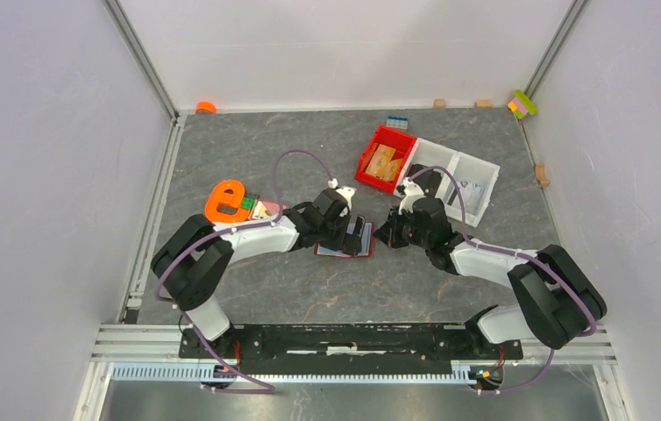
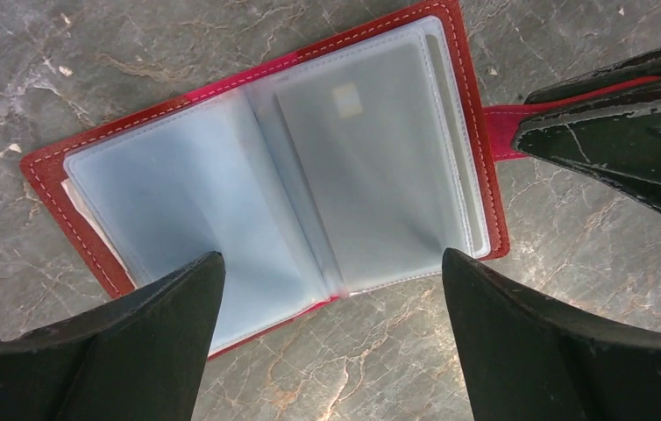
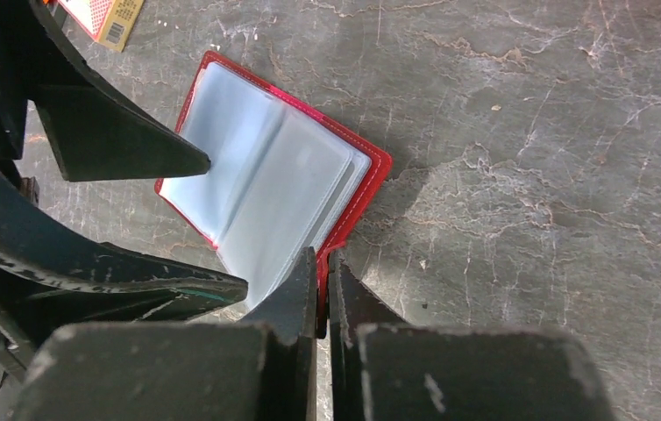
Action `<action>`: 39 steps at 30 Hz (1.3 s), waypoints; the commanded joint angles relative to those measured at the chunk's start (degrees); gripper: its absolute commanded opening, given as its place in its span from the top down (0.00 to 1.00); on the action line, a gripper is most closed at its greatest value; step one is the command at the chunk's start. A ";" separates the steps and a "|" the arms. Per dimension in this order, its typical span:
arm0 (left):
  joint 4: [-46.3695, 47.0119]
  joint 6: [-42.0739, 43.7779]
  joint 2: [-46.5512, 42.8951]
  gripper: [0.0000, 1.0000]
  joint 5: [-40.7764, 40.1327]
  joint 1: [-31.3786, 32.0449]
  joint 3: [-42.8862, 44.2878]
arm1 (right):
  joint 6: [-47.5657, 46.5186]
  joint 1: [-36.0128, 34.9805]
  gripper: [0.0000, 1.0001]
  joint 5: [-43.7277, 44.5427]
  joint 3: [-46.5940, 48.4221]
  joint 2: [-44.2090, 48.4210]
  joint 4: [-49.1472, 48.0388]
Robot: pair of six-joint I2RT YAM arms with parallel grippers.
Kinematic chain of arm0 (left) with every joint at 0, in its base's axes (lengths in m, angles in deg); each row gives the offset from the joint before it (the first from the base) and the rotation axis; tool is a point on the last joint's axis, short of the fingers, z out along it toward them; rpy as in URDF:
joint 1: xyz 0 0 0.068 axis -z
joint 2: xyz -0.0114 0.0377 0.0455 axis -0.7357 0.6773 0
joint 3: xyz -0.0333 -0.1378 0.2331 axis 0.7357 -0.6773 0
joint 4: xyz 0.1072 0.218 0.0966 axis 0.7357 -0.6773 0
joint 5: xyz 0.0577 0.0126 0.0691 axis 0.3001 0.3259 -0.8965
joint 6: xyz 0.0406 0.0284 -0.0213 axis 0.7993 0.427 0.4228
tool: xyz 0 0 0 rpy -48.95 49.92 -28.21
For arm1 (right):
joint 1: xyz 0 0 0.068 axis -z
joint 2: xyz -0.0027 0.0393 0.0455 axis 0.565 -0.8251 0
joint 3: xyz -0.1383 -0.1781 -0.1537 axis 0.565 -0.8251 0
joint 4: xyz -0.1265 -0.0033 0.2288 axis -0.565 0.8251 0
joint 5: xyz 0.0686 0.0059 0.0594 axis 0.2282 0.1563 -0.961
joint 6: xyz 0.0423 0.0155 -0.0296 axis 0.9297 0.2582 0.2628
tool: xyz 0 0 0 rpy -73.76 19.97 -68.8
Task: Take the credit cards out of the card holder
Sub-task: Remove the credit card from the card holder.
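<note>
The card holder [image 2: 134, 145] lies open and flat on the grey table, dark red with clear inner sleeves. A grey card [image 2: 371, 158] with a chip sits in its right sleeve and a light blue card [image 2: 178, 193] in its left sleeve. My left gripper [image 2: 331, 254] is open just above the holder's near edge, with one finger on each side of the spine. My right gripper [image 3: 323, 259] is shut on the holder's red tab [image 2: 502, 127] at its right edge. The holder also shows in the right wrist view [image 3: 266, 184] and in the top view [image 1: 344, 250].
A bright red bin [image 1: 371, 156] with tan wooden pieces and a white divided tray [image 1: 463, 175] stand behind the right arm. An orange e-shaped piece [image 1: 226, 202] and small colourful items lie by the left arm. Small blocks lie along the back wall.
</note>
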 commanded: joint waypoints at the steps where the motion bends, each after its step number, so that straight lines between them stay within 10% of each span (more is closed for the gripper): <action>1: -0.53 3.03 1.86 0.00 3.52 0.02 2.69 | 0.02 -0.41 1.00 -1.31 -0.17 1.10 -2.88; 14: -9.18 2.61 10.19 0.20 0.64 -0.16 9.18 | -0.06 -0.46 1.00 -1.00 -0.09 0.96 -2.76; 22: -9.02 0.69 11.04 0.64 4.85 -2.94 8.53 | -0.33 -0.45 1.00 0.38 -0.09 1.70 -1.88; 39: 1.45 -4.76 -5.30 0.53 9.40 -12.52 -4.69 | -2.67 -0.46 1.00 6.58 1.89 2.88 3.76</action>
